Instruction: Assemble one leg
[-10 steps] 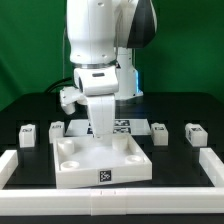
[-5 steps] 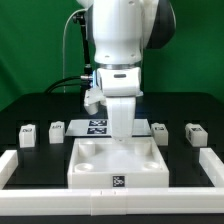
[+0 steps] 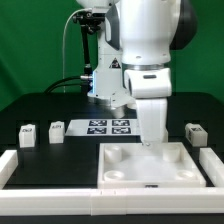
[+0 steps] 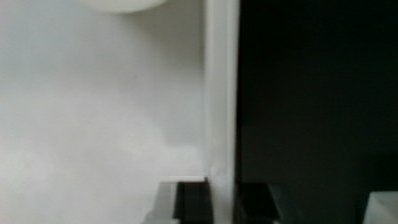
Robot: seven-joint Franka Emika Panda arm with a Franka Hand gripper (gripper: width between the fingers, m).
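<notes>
The large white square tray-like part (image 3: 150,165) with round sockets lies at the front, towards the exterior view's right. My gripper (image 3: 150,138) is shut on its back wall. In the wrist view the wall (image 4: 221,120) runs between my two dark fingers (image 4: 192,203), with my gripper (image 4: 226,202) closed around it. Two small white legs (image 3: 27,134) (image 3: 56,130) with tags stand at the exterior view's left. One leg (image 3: 195,133) stands at the right. A fourth leg is hidden behind the arm.
The marker board (image 3: 108,126) lies behind the tray on the black table. A low white rail (image 3: 50,192) runs along the front and up both sides (image 3: 8,166) (image 3: 213,163). The tray's right side is close to the right rail.
My gripper has moved to the exterior view's right, and the tray has slid with it from the middle-left to the right side. The legs have not moved.
</notes>
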